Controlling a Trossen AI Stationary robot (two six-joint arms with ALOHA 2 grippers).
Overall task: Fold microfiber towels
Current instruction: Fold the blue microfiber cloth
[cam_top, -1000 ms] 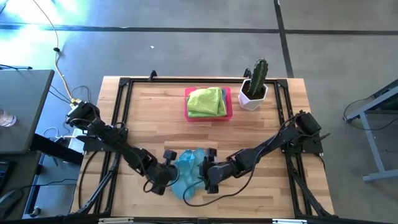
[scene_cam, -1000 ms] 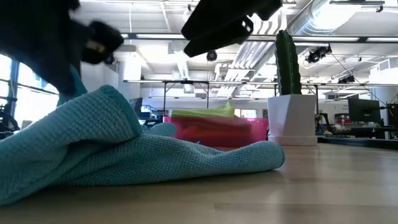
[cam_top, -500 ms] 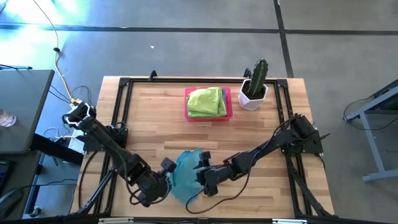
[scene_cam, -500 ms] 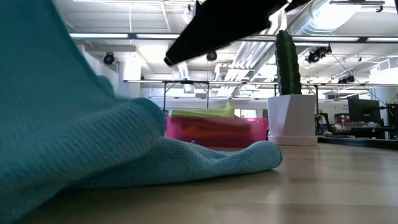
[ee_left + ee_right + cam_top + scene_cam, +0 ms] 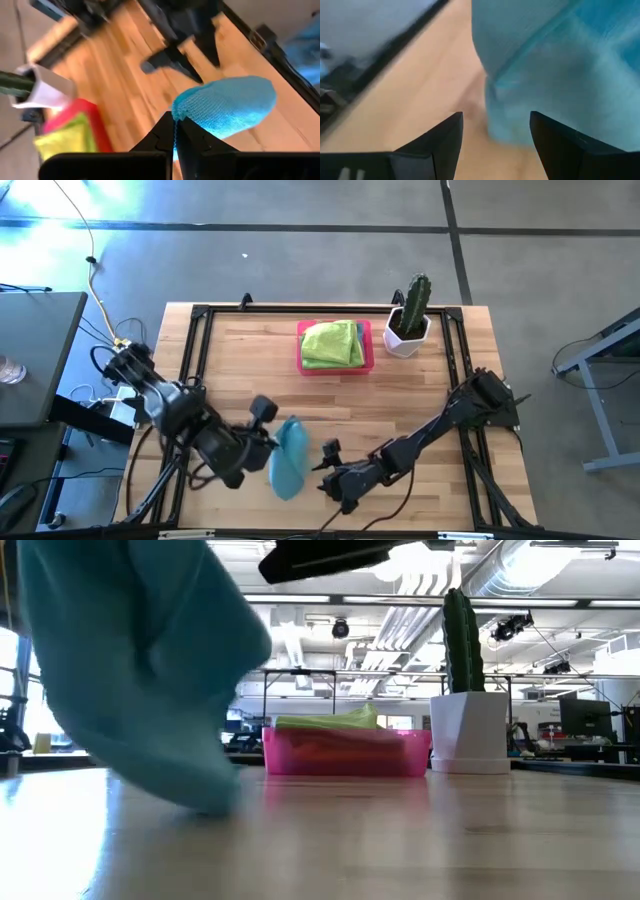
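Note:
A light blue microfiber towel (image 5: 288, 460) hangs from my left gripper (image 5: 272, 442), which is shut on it above the near middle of the table. In the low view the towel (image 5: 140, 670) fills the left side. Whether its lower end (image 5: 205, 802) touches the wood I cannot tell. My right gripper (image 5: 328, 470) stands open just right of the towel with nothing between its fingers. In its wrist view the towel (image 5: 545, 65) is close ahead of the open gripper (image 5: 495, 145). Lime green towels (image 5: 332, 343) lie folded in the pink tray (image 5: 366, 348). My left gripper pinches an edge of the blue towel (image 5: 179, 116) between its two shut fingers (image 5: 165, 135). They come slanting down from the table's left. The cloth bunches and hangs slack below and beyond the fingertips.
A cactus in a white pot (image 5: 408, 320) stands at the far right beside the pink tray. A black frame (image 5: 195, 340) runs around the tabletop. Bare wood (image 5: 420, 400) lies between the tray and the arms.
My left gripper has risen well above the table, staying shut and rolling a little. The blue towel, which lay crumpled and spread on the wood, now hangs bunched beneath it. My right gripper has stayed open, rolled about its own line and drifted slightly toward the near edge.

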